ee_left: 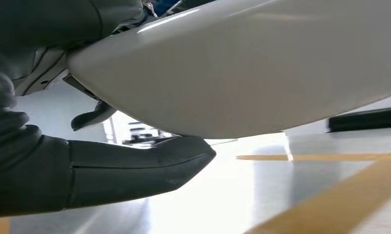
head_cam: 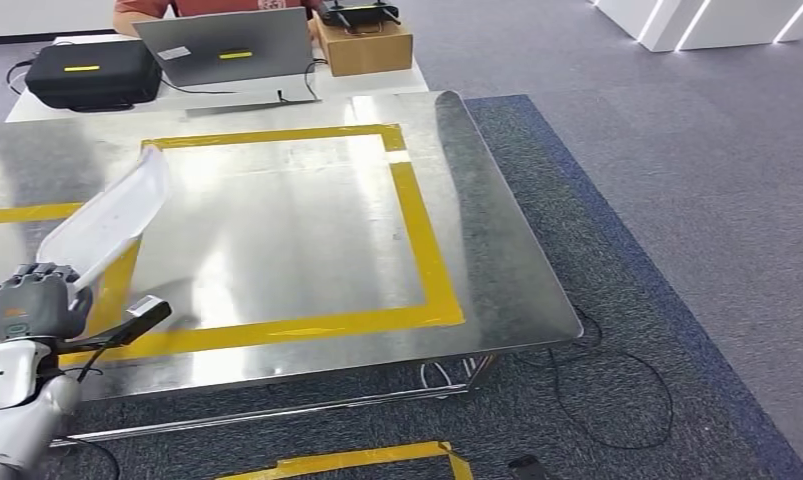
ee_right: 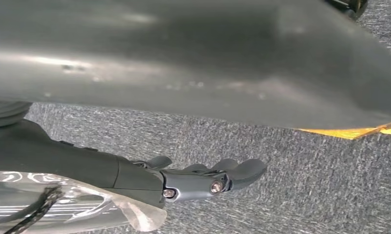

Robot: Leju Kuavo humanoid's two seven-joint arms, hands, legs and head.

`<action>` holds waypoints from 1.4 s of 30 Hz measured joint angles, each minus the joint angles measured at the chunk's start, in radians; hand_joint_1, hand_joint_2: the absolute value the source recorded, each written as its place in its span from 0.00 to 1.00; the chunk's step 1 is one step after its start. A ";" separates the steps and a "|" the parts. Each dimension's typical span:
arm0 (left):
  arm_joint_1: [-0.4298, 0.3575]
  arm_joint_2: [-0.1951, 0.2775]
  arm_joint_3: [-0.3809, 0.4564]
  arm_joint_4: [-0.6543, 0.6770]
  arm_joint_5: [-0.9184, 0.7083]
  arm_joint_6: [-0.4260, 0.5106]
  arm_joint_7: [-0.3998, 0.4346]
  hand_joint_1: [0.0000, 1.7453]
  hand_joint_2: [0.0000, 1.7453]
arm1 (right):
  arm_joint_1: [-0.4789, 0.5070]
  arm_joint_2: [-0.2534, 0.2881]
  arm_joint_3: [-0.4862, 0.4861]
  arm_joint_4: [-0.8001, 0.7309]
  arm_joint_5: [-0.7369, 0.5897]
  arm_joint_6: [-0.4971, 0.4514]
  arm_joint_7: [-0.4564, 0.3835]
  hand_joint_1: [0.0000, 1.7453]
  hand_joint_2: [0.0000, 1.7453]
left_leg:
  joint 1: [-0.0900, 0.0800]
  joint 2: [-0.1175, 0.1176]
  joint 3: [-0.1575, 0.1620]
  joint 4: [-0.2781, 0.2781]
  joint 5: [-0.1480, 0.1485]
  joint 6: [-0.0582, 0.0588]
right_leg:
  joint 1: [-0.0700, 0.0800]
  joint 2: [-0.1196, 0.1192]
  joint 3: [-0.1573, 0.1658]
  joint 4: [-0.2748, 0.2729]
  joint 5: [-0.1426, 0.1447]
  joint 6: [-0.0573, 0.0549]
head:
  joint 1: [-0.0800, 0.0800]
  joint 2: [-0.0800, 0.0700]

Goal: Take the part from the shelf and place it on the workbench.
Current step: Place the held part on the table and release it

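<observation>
The part is a long white curved panel (head_cam: 107,220). My left hand (head_cam: 32,300) grips its near end at the front left of the workbench (head_cam: 297,230), a shiny metal table marked with a yellow tape rectangle. The panel slants up and away over the tape's left side. In the left wrist view the panel's white underside (ee_left: 261,63) lies just over my thumb (ee_left: 135,165), above the metal top. My right hand (ee_right: 183,180) hangs over grey carpet, fingers stretched out, holding nothing.
Behind the workbench a white table carries a laptop (head_cam: 227,45), a black case (head_cam: 92,72) and a cardboard box (head_cam: 365,45); a person sits there. Cables (head_cam: 617,400) trail on the carpet by the bench's right front corner. Yellow tape (head_cam: 357,460) marks the floor.
</observation>
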 joint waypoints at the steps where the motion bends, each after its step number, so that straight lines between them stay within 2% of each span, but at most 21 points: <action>1: -0.012 0.013 0.004 0.026 -0.012 0.000 0.015 1.00 1.00 | 0.000 0.000 0.000 0.000 -0.001 0.000 0.000 0.00 0.00 | 0.000 0.000 0.000 0.000 0.000 0.000 | 0.000 0.000 0.000 0.000 0.000 0.000 | 0.000 0.000; 10: -0.067 0.120 0.031 0.196 -0.073 0.000 0.093 1.00 1.00 | 0.000 0.000 0.004 0.000 -0.007 0.003 -0.005 0.00 0.00 | 0.001 0.000 0.000 0.000 0.000 0.000 | 0.001 -0.001 0.000 0.000 0.000 0.000 | 0.000 0.000; 14: -0.087 0.141 0.031 0.250 -0.108 -0.008 0.135 1.00 1.00 | -0.001 0.000 0.004 0.000 -0.009 0.008 -0.005 0.00 0.00 | 0.001 0.000 0.000 0.000 0.000 0.000 | 0.001 -0.001 0.000 0.000 0.000 0.000 | 0.000 0.000; 23: -0.108 0.164 0.031 0.310 -0.110 -0.014 0.142 1.00 1.00 | -0.001 0.000 0.005 0.000 -0.010 0.009 -0.005 0.00 0.00 | 0.001 0.000 0.000 0.000 0.000 0.000 | 0.001 -0.001 0.000 0.000 0.000 0.000 | 0.000 0.000; 27: -0.111 0.167 0.031 0.321 -0.115 -0.015 0.141 0.00 1.00 | -0.001 0.000 0.006 0.000 -0.009 0.008 -0.005 0.00 0.00 | 0.001 0.000 0.000 0.000 0.000 0.000 | 0.001 -0.001 0.000 0.000 0.000 0.000 | 0.000 0.000; 29: -0.112 0.167 0.031 0.324 -0.109 -0.013 0.129 0.00 1.00 | -0.001 0.000 0.006 0.000 -0.008 0.008 -0.005 0.00 0.00 | 0.001 0.000 0.000 0.000 0.000 0.000 | 0.001 -0.001 0.000 0.000 0.000 0.000 | 0.000 0.000; 33: -0.114 0.166 0.031 0.325 -0.071 -0.002 0.071 0.00 0.00 | -0.001 0.000 0.006 0.000 -0.007 0.007 -0.006 0.00 0.00 | 0.001 0.000 0.001 0.000 0.000 0.000 | 0.001 -0.001 0.000 0.000 0.000 0.000 | 0.000 0.000; 38: -0.116 0.163 0.031 0.317 -0.060 0.004 0.031 0.00 0.00 | -0.001 0.000 0.007 0.000 -0.005 0.007 -0.008 0.00 0.00 | 0.001 0.000 0.002 0.000 0.000 0.000 | 0.001 -0.002 0.002 0.000 0.000 -0.001 | 0.000 0.000; 42: -0.085 0.156 0.031 0.257 -0.047 0.003 -0.007 0.00 0.00 | -0.001 0.000 0.007 0.000 -0.005 0.007 -0.009 0.00 0.00 | 0.001 0.000 0.003 0.000 0.000 0.000 | 0.001 -0.001 0.003 0.000 0.000 -0.001 | 0.000 0.000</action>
